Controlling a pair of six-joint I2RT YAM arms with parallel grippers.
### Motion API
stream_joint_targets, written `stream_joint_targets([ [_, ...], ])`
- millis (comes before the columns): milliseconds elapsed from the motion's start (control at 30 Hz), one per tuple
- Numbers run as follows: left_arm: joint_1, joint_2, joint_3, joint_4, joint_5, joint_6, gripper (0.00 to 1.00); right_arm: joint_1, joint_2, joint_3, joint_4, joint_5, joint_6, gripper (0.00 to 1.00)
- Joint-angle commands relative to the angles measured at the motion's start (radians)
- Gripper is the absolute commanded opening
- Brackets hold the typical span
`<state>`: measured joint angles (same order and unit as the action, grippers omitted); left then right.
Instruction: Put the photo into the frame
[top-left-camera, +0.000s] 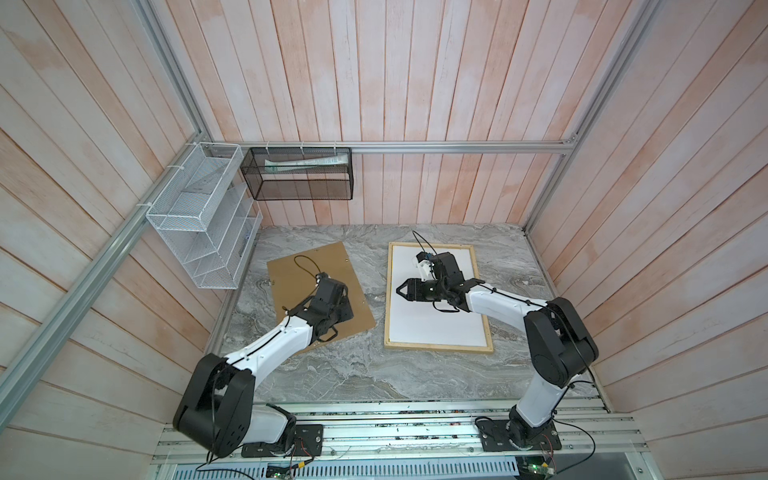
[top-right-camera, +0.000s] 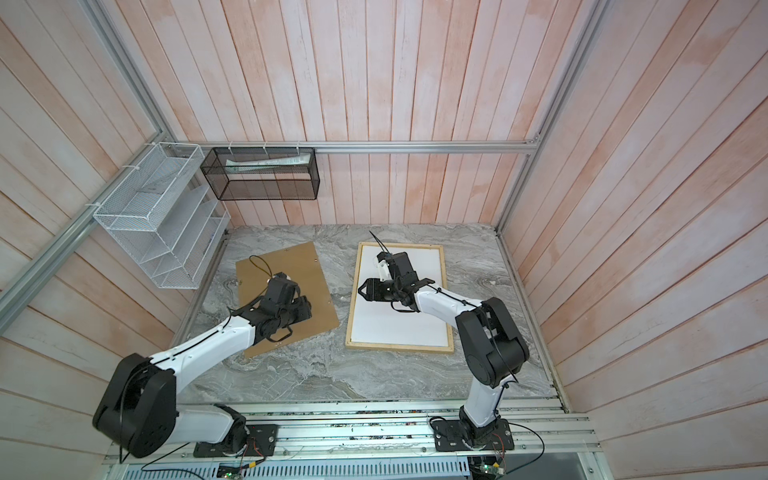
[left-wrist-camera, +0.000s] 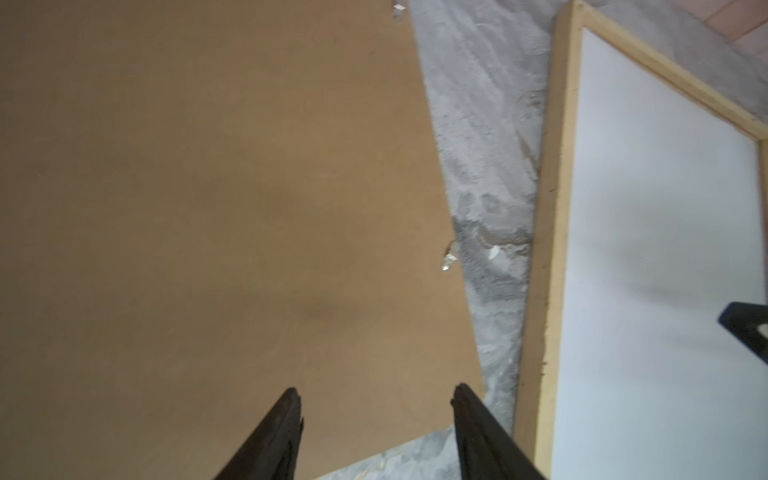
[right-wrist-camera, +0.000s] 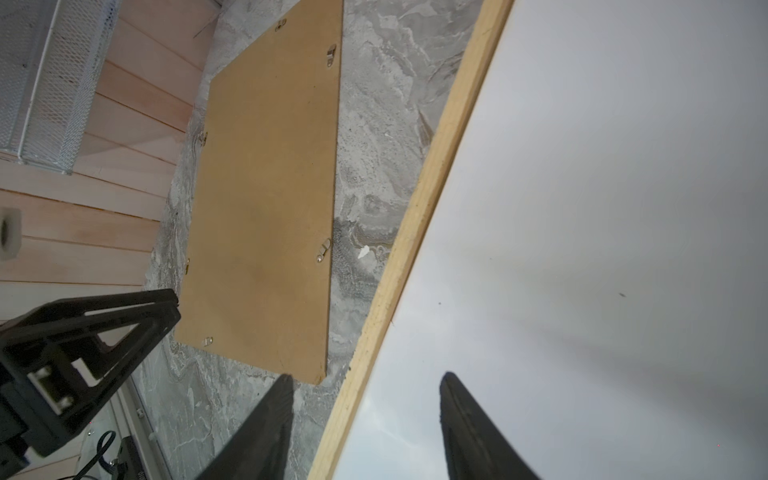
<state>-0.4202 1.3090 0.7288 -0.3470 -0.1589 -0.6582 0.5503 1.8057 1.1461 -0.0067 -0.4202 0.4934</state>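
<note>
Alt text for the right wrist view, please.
The right gripper hovers with its black fingers apart and empty over a rail of the thin pale wooden frame, which is filled by a plain white sheet. Beside the frame, a flat brown backing board lies on the grey marble table.

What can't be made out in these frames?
White sheet in the frame: no print shows in any view; whether it is the photo face down cannot be told.
Sheet's middle: hidden by the right arm in both top views.
Right end effector: open and clear of the sheet, but exact height unclear; no side view.
Item in the black mesh basket: too small to identify in both top views.
</note>
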Motion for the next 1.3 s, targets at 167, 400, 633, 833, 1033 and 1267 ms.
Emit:
stream_joint_targets([
  [167,0.121,-0.268,-0.215,-0.154,-0.090,-0.126,0.69,0.073,0.161,0.184,-0.057,-0.076,-0.016,0.59],
  [400,0.308,-0.326,-0.282,-0.091,0.004,-0.111,0.79,0.121,0.265,0.302,-0.149,-0.079,-0.010,0.58],
  [633,0.419,-0.291,-0.210,-0.141,-0.020,-0.012,0.81,0.146,0.311,0.333,-0.187,-0.075,0.007,0.57],
  [833,0.461,-0.204,-0.211,-0.134,0.033,-0.017,0.81,0.160,0.343,0.360,-0.215,-0.069,0.025,0.57],
  [1033,0.471,-0.147,-0.210,-0.098,0.086,-0.001,0.79,0.169,0.387,0.417,-0.274,-0.066,0.021,0.57],
  [1267,0.472,-0.113,-0.206,-0.065,0.118,0.014,0.79,0.177,0.405,0.444,-0.317,-0.060,0.012,0.57],
])
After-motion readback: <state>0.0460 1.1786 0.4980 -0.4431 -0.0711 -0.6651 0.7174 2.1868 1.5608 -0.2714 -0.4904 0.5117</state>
